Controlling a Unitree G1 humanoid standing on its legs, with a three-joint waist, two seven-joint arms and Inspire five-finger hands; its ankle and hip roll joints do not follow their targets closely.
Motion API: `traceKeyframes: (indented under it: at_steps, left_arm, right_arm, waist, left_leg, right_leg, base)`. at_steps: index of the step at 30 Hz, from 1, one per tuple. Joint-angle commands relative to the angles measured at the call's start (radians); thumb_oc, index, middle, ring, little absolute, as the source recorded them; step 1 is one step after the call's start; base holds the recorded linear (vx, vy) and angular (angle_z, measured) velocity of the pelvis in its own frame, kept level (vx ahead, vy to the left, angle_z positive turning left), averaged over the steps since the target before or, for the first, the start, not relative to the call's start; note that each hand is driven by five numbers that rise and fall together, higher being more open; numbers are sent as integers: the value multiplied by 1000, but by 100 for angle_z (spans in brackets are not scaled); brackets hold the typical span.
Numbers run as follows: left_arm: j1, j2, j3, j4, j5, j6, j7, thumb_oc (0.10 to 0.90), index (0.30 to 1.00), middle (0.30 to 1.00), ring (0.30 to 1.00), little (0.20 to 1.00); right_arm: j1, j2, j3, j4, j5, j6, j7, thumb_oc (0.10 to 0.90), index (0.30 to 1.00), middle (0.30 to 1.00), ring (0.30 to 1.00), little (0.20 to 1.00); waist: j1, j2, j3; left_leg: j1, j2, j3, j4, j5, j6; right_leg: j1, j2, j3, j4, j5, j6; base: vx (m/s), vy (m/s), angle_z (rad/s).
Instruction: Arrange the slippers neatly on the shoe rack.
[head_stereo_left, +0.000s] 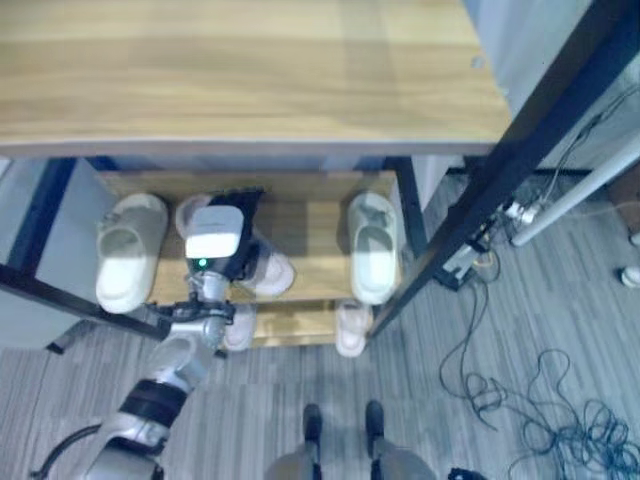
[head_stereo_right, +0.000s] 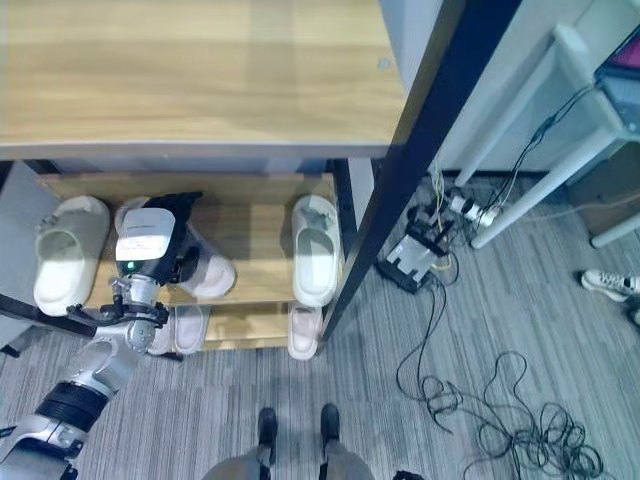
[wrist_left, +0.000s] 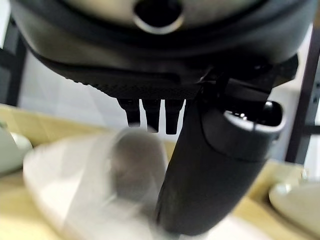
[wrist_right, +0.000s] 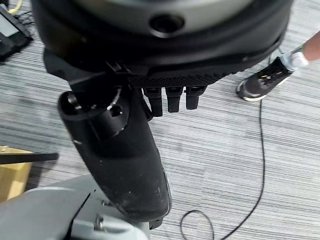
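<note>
While a broad wooden top board (head_stereo_left: 250, 70) of the shoe rack (head_stereo_left: 300, 215) overhangs the far half of the scene and leaves the upper shelf's back edge in view, a black slanting post (head_stereo_right: 420, 130) cuts across the right side. On the upper shelf (head_stereo_left: 315, 240) three slippers can be counted: a pale greenish slipper (head_stereo_left: 128, 250) at the left, a matching one (head_stereo_left: 372, 245) at the right, and a whitish-pink slipper (head_stereo_left: 262, 268) between them, lying askew. Three more pinkish slippers show at the near edge of the lower shelf, two at the left and one (head_stereo_left: 352, 328) under the right-hand green slipper, so six in all. The left hand (head_stereo_left: 228, 235) reaches in over the pink slipper in the middle; in the left wrist view its fingers (wrist_left: 150, 112) are straight above the slipper's strap (wrist_left: 132, 165) and its thumb (wrist_left: 210, 175) points down beside it, so the hand is spread, not clasping. The right hand (wrist_right: 125, 150) hangs over the grey striped floor (wrist_right: 225, 165), fingers relaxed and holding nothing. A person's shoe (wrist_right: 262, 80) stands there. Tangled cables (head_stereo_left: 540, 400) and a power strip (head_stereo_left: 520, 212) lie on the floor to the right of the rack.
</note>
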Motion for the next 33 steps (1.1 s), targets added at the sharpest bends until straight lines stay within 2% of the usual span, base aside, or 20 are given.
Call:
traceKeyframes:
  at_steps: [1, 5, 9, 14, 19, 22, 25, 30, 33]
  left_arm:
    - [-193, 42, 10, -1, 88, 35, 117, 800, 900, 900, 900, 900]
    - [-213, 51, 5, 0, 109, 55, 137, 800, 900, 900, 900, 900]
    - [-184, 60, 46, -46, 107, 56, 147, 800, 900, 900, 900, 900]
    - [-93, 45, 136, -168, 82, 25, 145, 800, 900, 900, 900, 900]
    - [-33, 34, 174, -211, 62, 8, 135, 800, 900, 900, 900, 900]
    - [-32, 36, 169, -197, 67, 11, 126, 800, 900, 900, 900, 900]
    - [-27, 31, 130, -186, 83, 5, 109, 800, 900, 900, 900, 900]
    - [-123, 25, 52, -83, 89, 50, 95, 800, 900, 900, 900, 900]
    - [-120, 31, 55, -88, 99, 54, 88, 800, 900, 900, 900, 900]
  right_arm:
    - [6, -88, 46, -19, 25, -17, -37, 800, 900, 900, 900, 900]
    - [-3, -84, 45, -23, 35, -26, -49, 800, 900, 900, 900, 900]
    - [5, -80, 41, -29, 41, -34, -54, 800, 900, 900, 900, 900]
    - [22, -74, 29, -36, 45, -34, -46, 800, 900, 900, 900, 900]
    - [36, -75, 25, -43, 38, -30, -39, 800, 900, 900, 900, 900]
    - [38, -80, 29, -47, 27, -27, -36, 800, 900, 900, 900, 900]
    - [-26, -62, 66, -68, 34, -21, -43, 800, 900, 900, 900, 900]
    - [-11, -60, 65, -78, 15, -15, -50, 800, 900, 900, 900, 900]
    - [-5, -55, 60, -80, 14, -16, -50, 800, 900, 900, 900, 900]
  waist:
    - [-10, 33, -36]
    - [-7, 35, -26]
    - [-2, 32, -29]
    - [7, 30, -41]
    - [10, 30, -50]
    - [10, 29, -51]
    - [24, 28, -56]
    - [11, 16, -66]
    - [10, 14, -69]
  left_leg:
    - [20, 39, -15, -6, -98, -43]
    - [5, 37, -7, -6, -95, -42]
    - [14, 37, -8, -6, -100, -40]
    - [52, 36, -10, -6, -115, -39]
    - [74, 35, -13, -6, -123, -37]
    - [78, 35, -14, -6, -125, -36]
    - [74, 35, -22, -6, -124, -37]
    - [51, 39, -15, -6, -120, -36]
    - [48, 38, -14, -6, -121, -36]
  right_leg:
    - [44, 13, -25, 17, -103, 46]
    - [27, 12, -23, 20, -100, 49]
    - [32, 10, -22, 25, -107, 47]
    - [65, 9, -29, 29, -123, 44]
    - [82, 10, -33, 28, -129, 44]
    - [89, 10, -34, 27, -131, 43]
    - [88, 12, -38, 24, -133, 41]
    - [65, 16, -36, 19, -123, 44]
    - [62, 17, -36, 19, -122, 45]
  base:
    - [-32, 38, -4]
    - [-3, 12, -2]
    - [17, 4, -1]
    - [40, 2, 0]
    - [41, -1, 3]
    - [31, 3, 0]
    - [31, -15, 5]
    - [2, -6, 5]
    - [7, 1, -5]
